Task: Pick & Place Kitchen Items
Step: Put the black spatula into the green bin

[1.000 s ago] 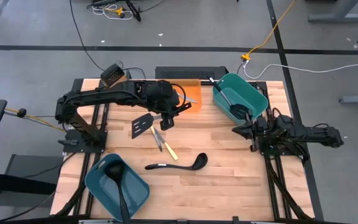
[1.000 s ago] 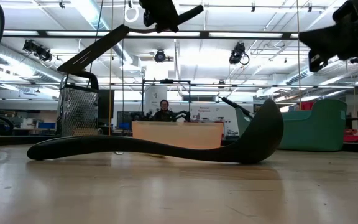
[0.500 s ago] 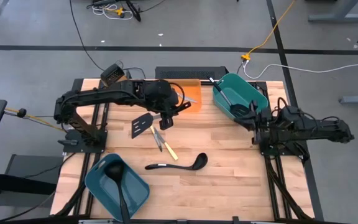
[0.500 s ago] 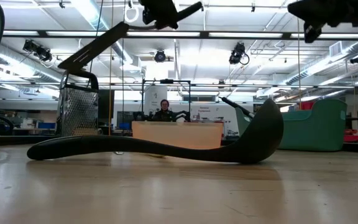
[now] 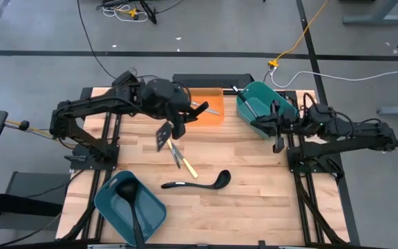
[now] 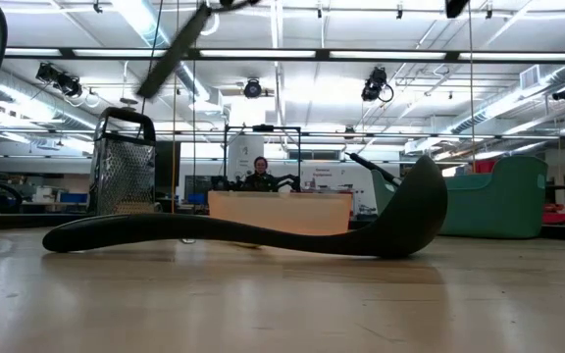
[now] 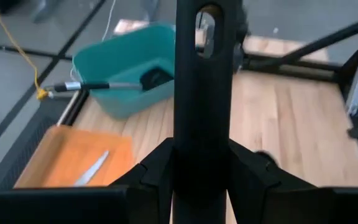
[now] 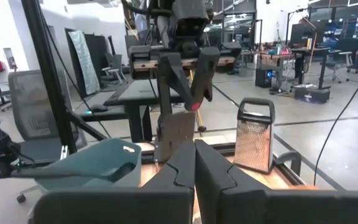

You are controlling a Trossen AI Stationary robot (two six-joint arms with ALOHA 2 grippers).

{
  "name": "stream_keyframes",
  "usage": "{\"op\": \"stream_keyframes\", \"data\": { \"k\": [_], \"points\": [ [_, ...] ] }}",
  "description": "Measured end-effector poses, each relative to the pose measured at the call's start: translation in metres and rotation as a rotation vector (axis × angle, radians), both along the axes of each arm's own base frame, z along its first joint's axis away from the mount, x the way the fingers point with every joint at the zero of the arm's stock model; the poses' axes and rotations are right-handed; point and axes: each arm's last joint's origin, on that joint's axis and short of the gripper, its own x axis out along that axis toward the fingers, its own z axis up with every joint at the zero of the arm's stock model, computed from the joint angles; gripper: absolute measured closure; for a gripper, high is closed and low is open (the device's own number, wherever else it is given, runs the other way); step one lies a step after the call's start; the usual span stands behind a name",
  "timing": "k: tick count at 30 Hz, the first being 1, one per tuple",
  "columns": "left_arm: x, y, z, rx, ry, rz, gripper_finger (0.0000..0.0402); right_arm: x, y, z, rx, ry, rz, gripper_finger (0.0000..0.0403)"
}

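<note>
Spatula first, at the left: the left claw pinches its black handle and carries it hanging above the worktop, slotted blade lowest, long axis steeply tilted. In the left wrist view the handle runs straight out between the fingers. Directly under it lie slim cutlery and a yellow-handled piece. Nearer the front edge lies a black ladle, its long axis running left to right and its bowl toward the right. A front-left teal bin already holds another ladle. The orange tray sits just beyond the left claw, the back teal bin further right. The right claw, pressed together and empty, hovers beside that bin. My judgement: the left arm is clearly nearer the front-left bin for dropping the spatula.
</note>
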Motion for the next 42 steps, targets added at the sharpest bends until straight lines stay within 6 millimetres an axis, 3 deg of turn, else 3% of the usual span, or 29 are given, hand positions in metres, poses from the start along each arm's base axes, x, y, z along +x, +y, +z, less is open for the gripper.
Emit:
{"op": "stream_keyframes", "data": {
  "k": [7,12,23,34,42],
  "points": [
    [-0.011,-0.002,0.017,0.006,-0.108,0.002,0.0283,0.025,0.000,0.034,-0.001,-0.018,0.000,0.0399],
    [-0.014,-0.002,0.022,0.013,-0.136,0.000,0.0283,0.039,0.000,0.048,0.000,-0.025,0.004,0.0393],
    [-0.015,-0.003,0.024,0.019,-0.147,-0.016,0.0283,0.059,0.001,0.044,0.001,-0.018,0.056,0.0377],
    [-0.012,-0.005,0.030,0.005,-0.221,-0.093,0.0283,0.065,-0.001,0.049,0.045,-0.103,0.005,0.0372],
    [-0.010,-0.007,0.037,0.002,-0.297,-0.175,0.0283,0.065,-0.002,0.051,0.054,-0.124,-0.009,0.0309]
  ]
}}
